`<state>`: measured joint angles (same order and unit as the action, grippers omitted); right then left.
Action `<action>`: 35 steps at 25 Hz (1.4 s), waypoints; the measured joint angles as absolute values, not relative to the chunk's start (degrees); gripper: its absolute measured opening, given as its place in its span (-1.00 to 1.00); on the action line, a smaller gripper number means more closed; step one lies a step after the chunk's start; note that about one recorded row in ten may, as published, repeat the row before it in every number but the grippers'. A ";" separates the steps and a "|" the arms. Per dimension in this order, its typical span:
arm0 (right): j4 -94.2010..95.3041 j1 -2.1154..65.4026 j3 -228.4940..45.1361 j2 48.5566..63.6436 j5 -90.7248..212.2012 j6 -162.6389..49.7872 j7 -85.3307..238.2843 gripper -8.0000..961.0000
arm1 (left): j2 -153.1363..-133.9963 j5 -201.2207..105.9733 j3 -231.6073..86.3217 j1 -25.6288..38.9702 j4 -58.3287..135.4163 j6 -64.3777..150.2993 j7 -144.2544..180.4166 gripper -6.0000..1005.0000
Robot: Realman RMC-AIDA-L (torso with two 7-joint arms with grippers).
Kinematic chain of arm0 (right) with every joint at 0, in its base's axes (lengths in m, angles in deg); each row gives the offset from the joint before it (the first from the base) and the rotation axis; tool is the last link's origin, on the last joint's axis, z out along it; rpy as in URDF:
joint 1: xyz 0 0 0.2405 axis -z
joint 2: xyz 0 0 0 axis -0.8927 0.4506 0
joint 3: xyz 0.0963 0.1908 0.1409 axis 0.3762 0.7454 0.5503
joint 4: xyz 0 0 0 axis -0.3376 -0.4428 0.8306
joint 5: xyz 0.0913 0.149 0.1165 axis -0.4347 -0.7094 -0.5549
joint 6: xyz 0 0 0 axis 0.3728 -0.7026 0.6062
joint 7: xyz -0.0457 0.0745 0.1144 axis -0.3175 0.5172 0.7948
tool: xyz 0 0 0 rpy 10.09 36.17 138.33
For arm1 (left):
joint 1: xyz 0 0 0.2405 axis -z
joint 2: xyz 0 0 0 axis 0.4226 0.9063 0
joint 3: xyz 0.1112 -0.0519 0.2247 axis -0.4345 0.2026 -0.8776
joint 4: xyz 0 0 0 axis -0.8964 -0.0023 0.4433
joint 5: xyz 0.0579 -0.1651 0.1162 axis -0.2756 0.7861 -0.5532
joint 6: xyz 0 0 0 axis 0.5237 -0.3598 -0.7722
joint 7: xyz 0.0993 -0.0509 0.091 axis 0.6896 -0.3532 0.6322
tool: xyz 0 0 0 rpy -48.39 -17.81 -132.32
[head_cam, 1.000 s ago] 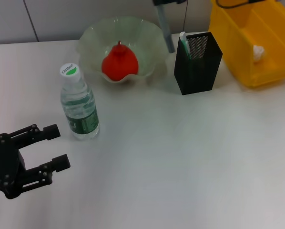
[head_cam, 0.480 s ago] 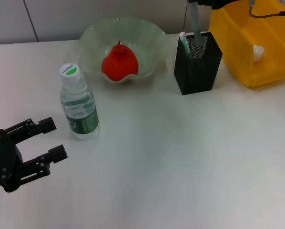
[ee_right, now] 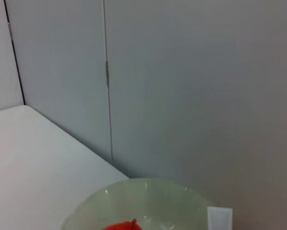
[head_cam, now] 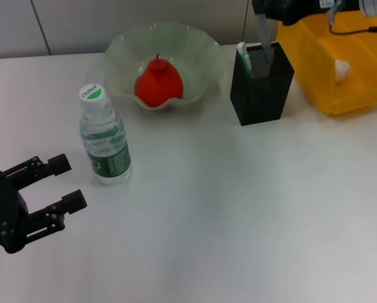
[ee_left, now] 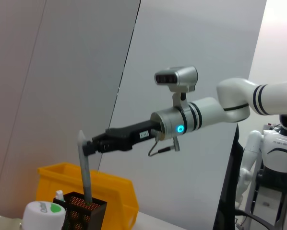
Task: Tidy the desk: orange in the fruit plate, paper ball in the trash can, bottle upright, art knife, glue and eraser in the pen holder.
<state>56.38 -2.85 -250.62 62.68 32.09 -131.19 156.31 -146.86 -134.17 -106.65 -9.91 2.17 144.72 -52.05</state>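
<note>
Sitting in fruit plate (head_cam: 122,47) orange (head_cam: 157,84), paper ball (head_cam: 343,69) in trash can (head_cam: 314,76)

The right gripper (head_cam: 262,14) has carried the art knife (head_cam: 263,39) from behind the fruit plate (head_cam: 119,50) into the pen holder (head_cam: 262,91). The left gripper (head_cam: 63,183) has moved back a little toward the tabletop's (head_cam: 239,208) left edge.

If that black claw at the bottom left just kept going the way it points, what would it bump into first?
Probably the bottle. The left end effector is open and points toward the table's middle; the upright bottle stands just beyond its fingertips, slightly to one side. Depth is hard to judge, so it could slip past it.
</note>
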 joint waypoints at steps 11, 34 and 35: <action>52.61 0.00 -250.62 62.68 32.20 -128.99 154.89 -0.71 | -146.87 -134.17 -106.63 -9.88 2.34 144.73 -51.37 0.46; 54.39 -0.98 -250.71 62.42 36.70 -129.63 158.99 -0.67 | -146.67 -134.16 -106.63 -9.97 3.58 144.67 -50.50 0.46; 54.42 -1.03 -250.71 62.37 36.69 -129.62 159.46 -0.67 | -146.65 -134.16 -106.63 -9.96 3.58 144.67 -50.50 0.46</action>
